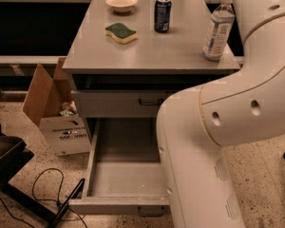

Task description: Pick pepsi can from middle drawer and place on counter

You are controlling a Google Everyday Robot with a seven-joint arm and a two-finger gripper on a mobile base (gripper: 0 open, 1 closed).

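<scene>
The small dark-blue pepsi can with the silver top is standing upright on the flat grey counter, about halfway between the front and back edges. So the job is looking done, or nearly done. The wide grey metal middle drawer is hanging open below the counter, and the part showing is looking bare.

The big white robot arm is reaching up past the counter's right side. The gripper is sitting out of sight above the counter's back right corner, so I cannot tell if it is wide, narrow or holding something.

The can is probably feeling light, hard and a bit slippery. Squeezing it too hard is risking a dent. The round middle of its side is looking like the best place to hold.
</scene>
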